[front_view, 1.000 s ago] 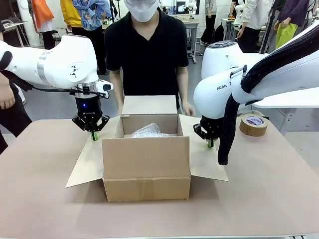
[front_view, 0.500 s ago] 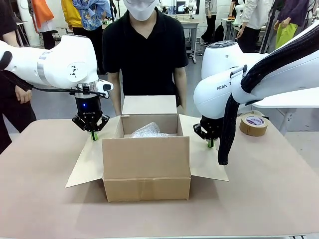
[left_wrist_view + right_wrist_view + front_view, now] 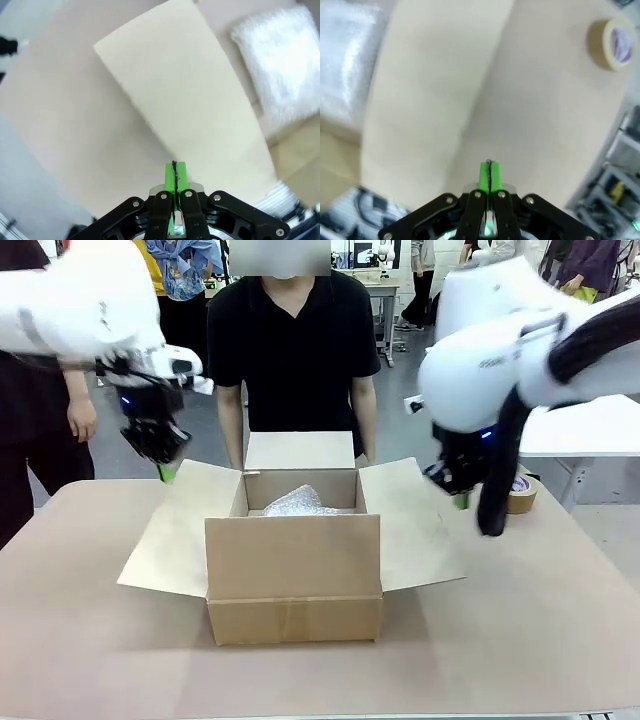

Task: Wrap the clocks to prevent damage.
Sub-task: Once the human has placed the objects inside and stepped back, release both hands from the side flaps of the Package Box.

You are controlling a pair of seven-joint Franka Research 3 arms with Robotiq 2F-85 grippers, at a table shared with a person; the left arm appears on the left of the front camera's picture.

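Both arms have lifted up and swung outward since a second ago. Back then their tips were pressing on the box's side flaps, and now those flaps are springing up a bit.

Going big to small:

- The tabletop (image 3: 90, 640) is taking up most of the front view, with a person (image 3: 295, 350) in a black shirt standing at the far side.
- The left arm (image 3: 70, 310) and right arm (image 3: 490, 370) are hanging high on either side and looking motion-blurred.
- The cardboard box (image 3: 293, 570) is sitting open in the middle. The left flap (image 3: 175, 530) and right flap (image 3: 410, 525) are splaying outward.
- The bubble-wrapped bundle (image 3: 297, 503) is lying inside the box toward the back. What's inside the wrap I can't tell.
- A tape roll (image 3: 520, 492) is sitting on the tabletop at the robot's right, partly hidden behind the right arm's black cable sleeve.
- The left end effector (image 3: 165, 470) is hovering in the air just beside the left flap's far outer corner. Its green pads are pressing flat together and gripping nothing. The bundle is lying lower down and well off toward the robot's right.
- The right end effector (image 3: 459, 498) is hovering between the right flap and the tape roll, pinched fully together and carrying nothing. The bundle is sitting well off toward the robot's left, down in the box.
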